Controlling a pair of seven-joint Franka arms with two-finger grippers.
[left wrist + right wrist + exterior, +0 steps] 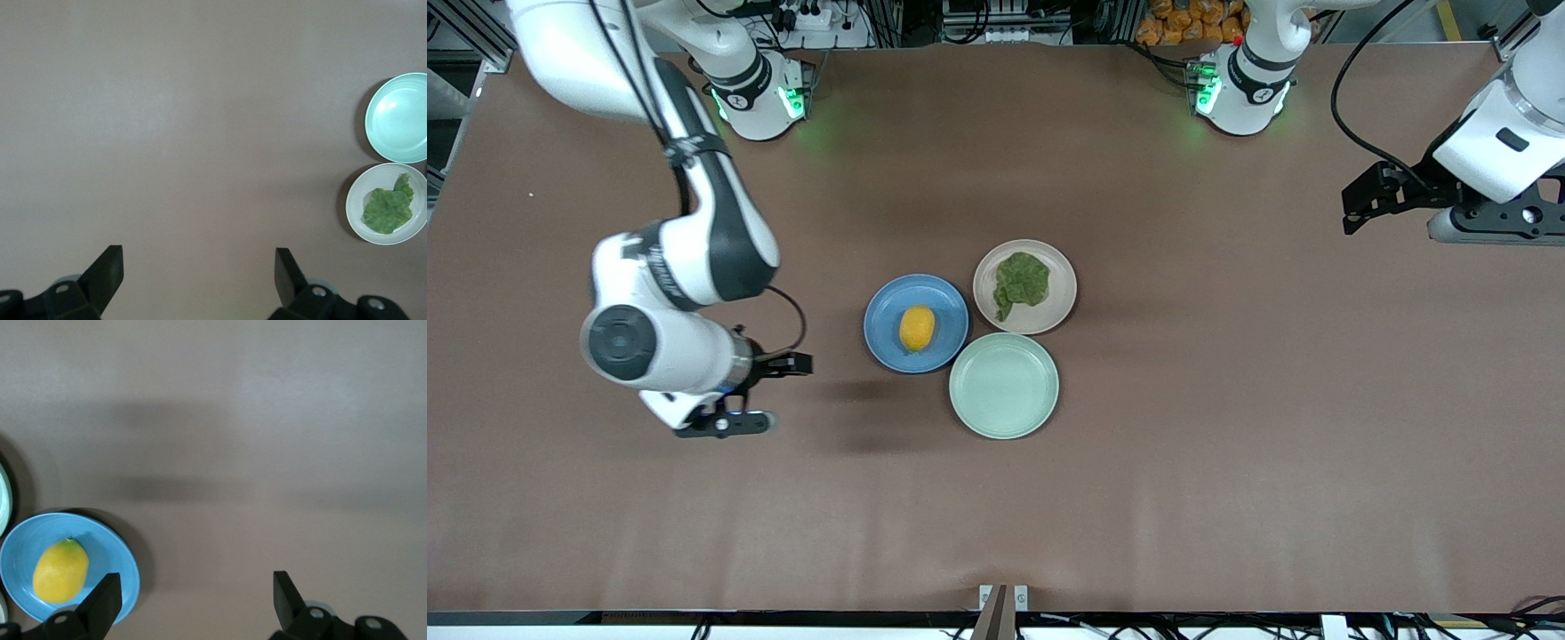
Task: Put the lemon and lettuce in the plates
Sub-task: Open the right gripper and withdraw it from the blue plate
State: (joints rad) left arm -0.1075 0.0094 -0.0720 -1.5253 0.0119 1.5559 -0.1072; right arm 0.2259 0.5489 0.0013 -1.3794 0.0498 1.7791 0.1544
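- Nearest the front camera sits the round pale mint-green plate [1004, 386], bare, touching both other dishes.
- Only the front view shows all three plates whole; the left wrist view lacks the round blue plate [916, 323], and the right wrist view shows only a sliver of the round beige-pink plate [1024, 286].
- Small, smooth, oval yellow-orange lemon [917, 328] lies in the blue plate, long axis running roughly toward the front camera.
- Dark green wrinkly lettuce leaf [1020, 281] lies flat in the beige-pink plate, stem pointing toward the front camera.
- Right gripper [769, 391] hovers over bare brown table [1227, 462] beside the blue plate, fingers spread wide, holding nothing.
- Left gripper [1352, 206] hangs wide apart and unladen over the left arm's end of the table.
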